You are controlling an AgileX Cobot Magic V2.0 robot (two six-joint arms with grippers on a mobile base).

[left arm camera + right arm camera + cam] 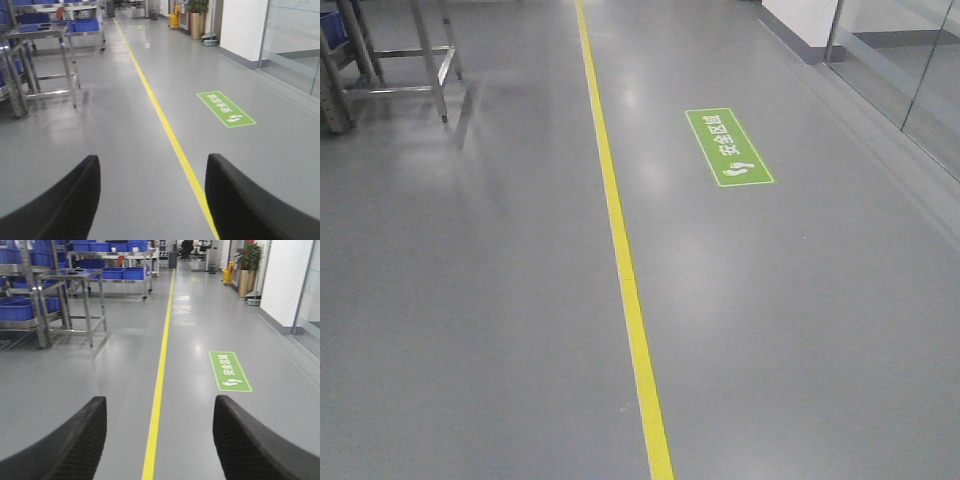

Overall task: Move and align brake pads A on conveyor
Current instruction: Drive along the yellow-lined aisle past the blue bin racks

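The brake pads A and the conveyor are out of view in every frame. My left gripper (152,165) is open, its two black fingers spread wide over bare grey floor with nothing between them. My right gripper (160,405) is likewise open and holds nothing; a yellow floor line (159,385) runs between its fingers. Neither gripper shows in the front view, which holds mostly the floor.
A yellow line (620,250) runs down the grey floor, with a green floor sign (728,147) to its right. A steel table (70,275) and racks of blue bins (20,307) stand at the left. A glass wall (910,70) lines the right side.
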